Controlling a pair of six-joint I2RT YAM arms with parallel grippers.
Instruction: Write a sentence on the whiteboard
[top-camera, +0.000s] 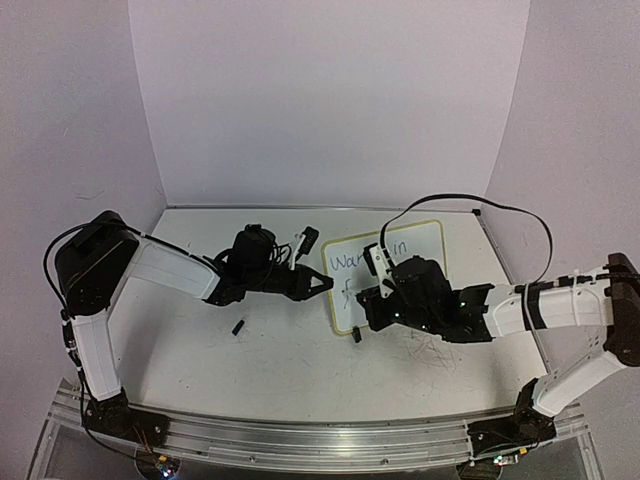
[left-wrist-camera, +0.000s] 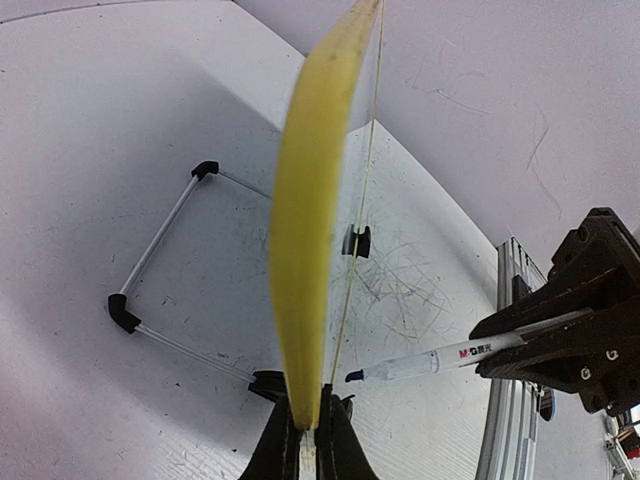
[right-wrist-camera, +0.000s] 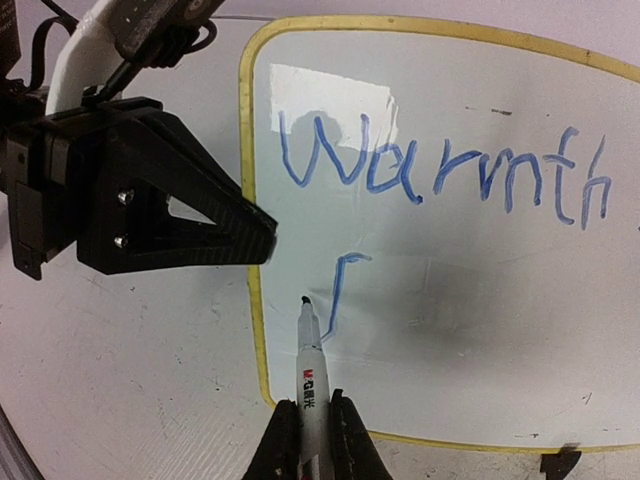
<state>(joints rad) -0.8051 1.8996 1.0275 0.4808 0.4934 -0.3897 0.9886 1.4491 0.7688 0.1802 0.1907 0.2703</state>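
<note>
At the left of the top view, the left gripper (top-camera: 325, 285) reaches toward centre and is pinched tight on the left rim of the whiteboard (top-camera: 420, 245). I judge it is there to keep the board from sliding under the pen. The board is propped up on a stand just right of centre. A small black piece (top-camera: 238, 326), a corner joint of the board's stand, lies on the table below the left gripper. In the right wrist view, the sentence (right-wrist-camera: 440, 170) so far reads "Warmth" in blue across the top, with one lone stroke started beneath it. At the bottom of that view the right gripper (right-wrist-camera: 308, 435) is closed around the marker (right-wrist-camera: 308, 365). It holds the marker low with the tip just off the board beside that stroke, ready to carry on the second line.
</note>
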